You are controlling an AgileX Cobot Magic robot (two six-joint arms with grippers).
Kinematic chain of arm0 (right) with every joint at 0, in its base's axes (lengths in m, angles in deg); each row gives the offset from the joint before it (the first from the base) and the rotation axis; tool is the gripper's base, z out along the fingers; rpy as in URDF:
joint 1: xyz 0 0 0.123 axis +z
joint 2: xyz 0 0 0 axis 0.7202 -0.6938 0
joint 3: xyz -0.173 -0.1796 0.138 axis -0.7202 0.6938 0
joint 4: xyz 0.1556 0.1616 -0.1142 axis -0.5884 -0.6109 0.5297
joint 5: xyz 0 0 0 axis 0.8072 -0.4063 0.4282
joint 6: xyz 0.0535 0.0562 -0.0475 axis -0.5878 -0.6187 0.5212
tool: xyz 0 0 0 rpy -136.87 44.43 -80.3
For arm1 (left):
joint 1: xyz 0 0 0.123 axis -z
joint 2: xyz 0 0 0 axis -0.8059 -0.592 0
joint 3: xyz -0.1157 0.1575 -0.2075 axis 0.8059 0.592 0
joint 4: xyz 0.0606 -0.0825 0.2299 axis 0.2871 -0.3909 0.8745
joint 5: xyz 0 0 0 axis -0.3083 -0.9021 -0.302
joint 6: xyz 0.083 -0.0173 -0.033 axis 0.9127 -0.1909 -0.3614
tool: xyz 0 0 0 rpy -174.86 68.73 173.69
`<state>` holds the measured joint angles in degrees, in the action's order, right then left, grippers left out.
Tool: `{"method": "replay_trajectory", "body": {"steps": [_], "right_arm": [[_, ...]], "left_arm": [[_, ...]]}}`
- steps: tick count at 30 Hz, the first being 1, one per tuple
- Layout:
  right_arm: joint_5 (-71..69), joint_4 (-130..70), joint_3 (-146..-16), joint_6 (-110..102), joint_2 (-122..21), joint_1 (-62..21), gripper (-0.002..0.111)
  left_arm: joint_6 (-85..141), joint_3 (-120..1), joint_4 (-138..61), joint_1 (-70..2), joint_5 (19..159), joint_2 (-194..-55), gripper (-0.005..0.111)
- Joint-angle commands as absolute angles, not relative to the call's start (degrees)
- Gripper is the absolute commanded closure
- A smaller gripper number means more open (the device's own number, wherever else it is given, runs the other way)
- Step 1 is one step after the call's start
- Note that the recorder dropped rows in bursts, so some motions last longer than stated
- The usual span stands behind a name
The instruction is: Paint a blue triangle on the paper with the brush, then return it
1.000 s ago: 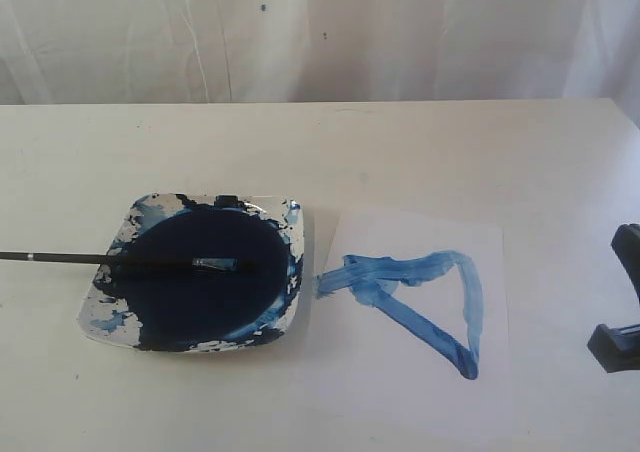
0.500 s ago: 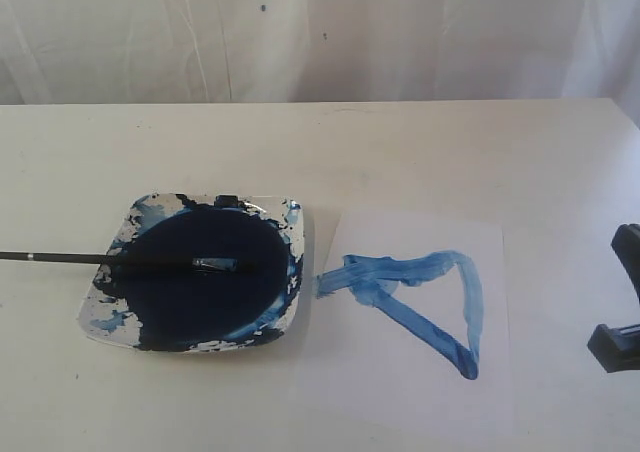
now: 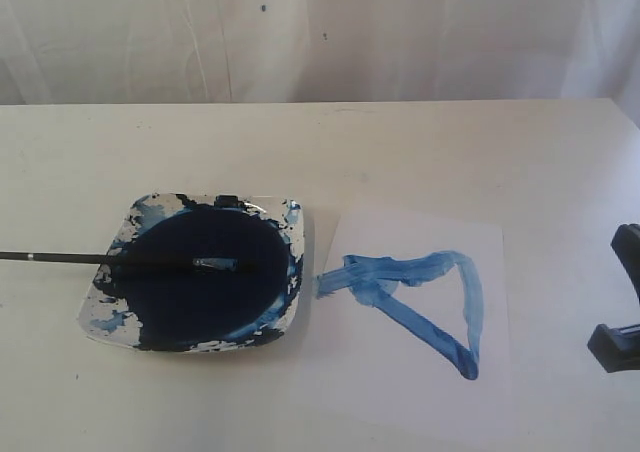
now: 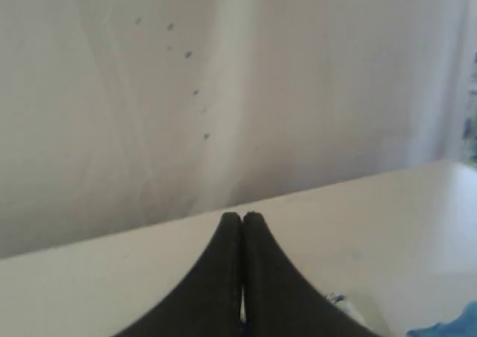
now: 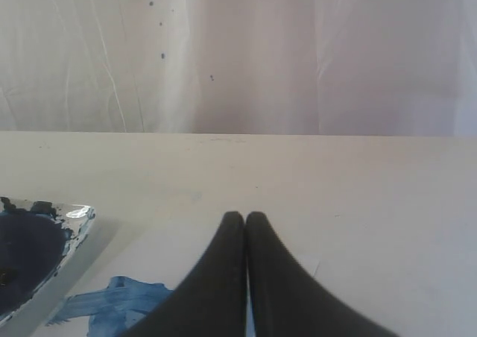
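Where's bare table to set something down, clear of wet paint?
Free: the wide band of table behind dish and paper, up to the curtain; also the strip right of the paper. Crowded: the narrow dish-paper gap, where the blue triangle reaches the sheet's edge, and left of the dish, where the brush handle sticks out.

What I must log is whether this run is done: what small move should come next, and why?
Probably just leave both arms parked clear. The blue triangle looks closed on the paper, the brush lies across the paint dish, and the left gripper and right gripper show fingers shut on nothing.
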<state>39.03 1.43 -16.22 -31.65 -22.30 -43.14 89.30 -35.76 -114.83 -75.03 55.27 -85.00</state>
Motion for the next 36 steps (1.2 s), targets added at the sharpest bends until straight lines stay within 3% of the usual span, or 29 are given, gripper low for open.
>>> {"method": "replay_trajectory", "body": {"steps": [1,7,14,22,24,29,36], "right_arm": [[39.73,1.18,-15.81,-31.53,-21.97,-43.22,0.108],[39.73,1.18,-15.81,-31.53,-21.97,-43.22,0.108],[39.73,1.18,-15.81,-31.53,-21.97,-43.22,0.108],[39.73,1.18,-15.81,-31.53,-21.97,-43.22,0.108],[39.73,1.18,-15.81,-31.53,-21.97,-43.22,0.108],[39.73,1.18,-15.81,-31.53,-21.97,-43.22,0.108],[39.73,1.18,-15.81,-31.53,-21.97,-43.22,0.108]], "left_arm": [[69.40,-35.28,-92.26,-75.04,60.32,-81.83,0.107],[28.09,-32.08,-58.40,-75.04,66.62,-73.65,0.107],[28.42,-23.04,-57.41,-75.04,69.70,-57.98,0.107],[26.46,-9.40,-49.67,-75.07,69.55,-54.51,0.107],[17.57,-6.48,-41.06,-72.70,70.16,-54.51,0.107],[4.50,1.48,-27.89,-56.96,79.65,-54.51,0.107],[8.23,1.48,-27.96,-55.81,74.56,-54.51,0.107]]}}
